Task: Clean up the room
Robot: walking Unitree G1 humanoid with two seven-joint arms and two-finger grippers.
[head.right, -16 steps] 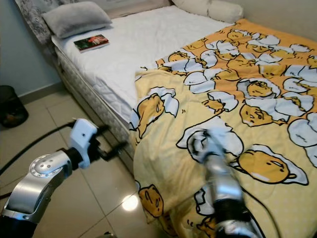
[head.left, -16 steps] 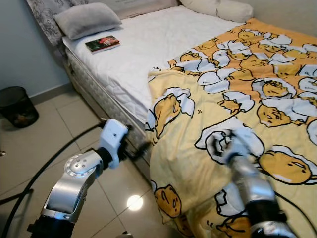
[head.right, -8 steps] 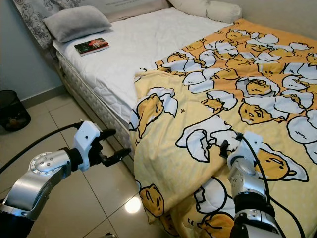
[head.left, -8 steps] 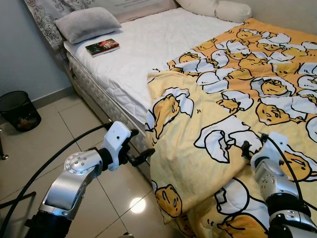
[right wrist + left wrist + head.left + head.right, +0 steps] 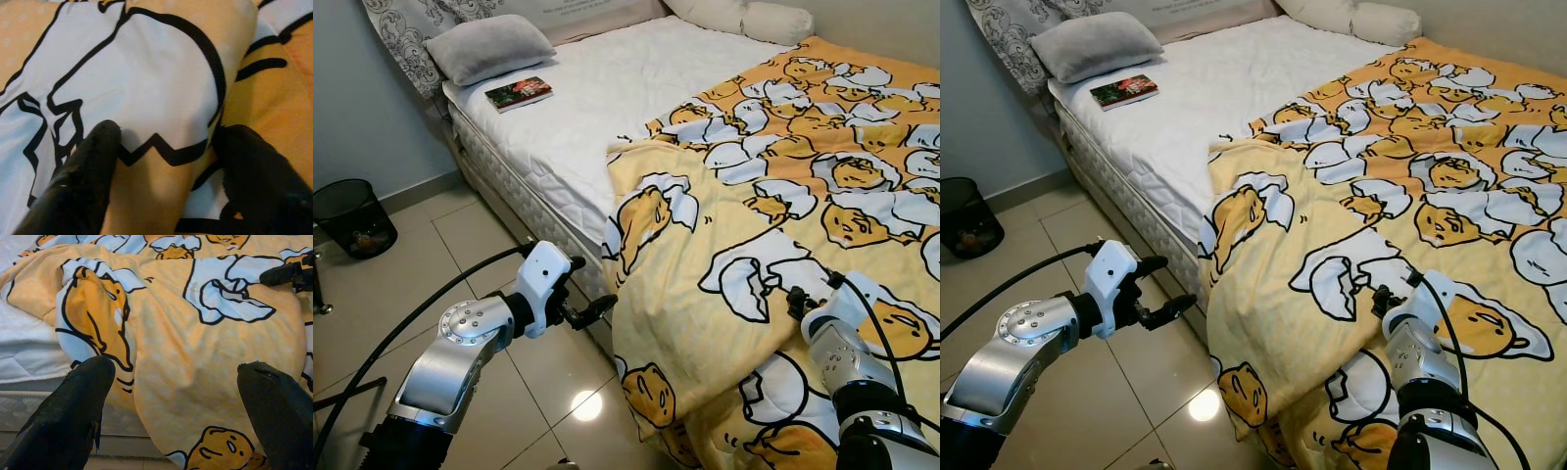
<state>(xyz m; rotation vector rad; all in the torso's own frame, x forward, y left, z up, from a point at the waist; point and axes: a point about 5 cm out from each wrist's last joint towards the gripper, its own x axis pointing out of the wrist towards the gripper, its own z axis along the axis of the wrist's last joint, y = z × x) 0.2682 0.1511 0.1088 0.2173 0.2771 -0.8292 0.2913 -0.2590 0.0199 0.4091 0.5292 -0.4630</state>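
Observation:
A yellow blanket (image 5: 783,176) printed with egg figures covers the right part of the bed (image 5: 597,98), and its edge hangs over the near side toward the floor. My left gripper (image 5: 587,289) is open beside that hanging edge, just off the mattress side, with nothing between its fingers (image 5: 78,401). My right gripper (image 5: 796,299) rests on top of the blanket (image 5: 146,88) near the front. Its fingers (image 5: 88,166) stand apart and press into the cloth on either side of a soft ridge. A book (image 5: 519,93) lies on the bare white sheet.
A grey pillow (image 5: 499,44) and white pillows (image 5: 744,15) sit at the head of the bed. A black waste bin (image 5: 350,215) stands on the tiled floor by the left wall. A black cable (image 5: 401,333) runs through the air from my left gripper back along my left arm.
My right arm, blurred a second ago, has come down and settled on the blanket. My left gripper has edged closer to the hanging blanket edge. The camera shifted slightly.

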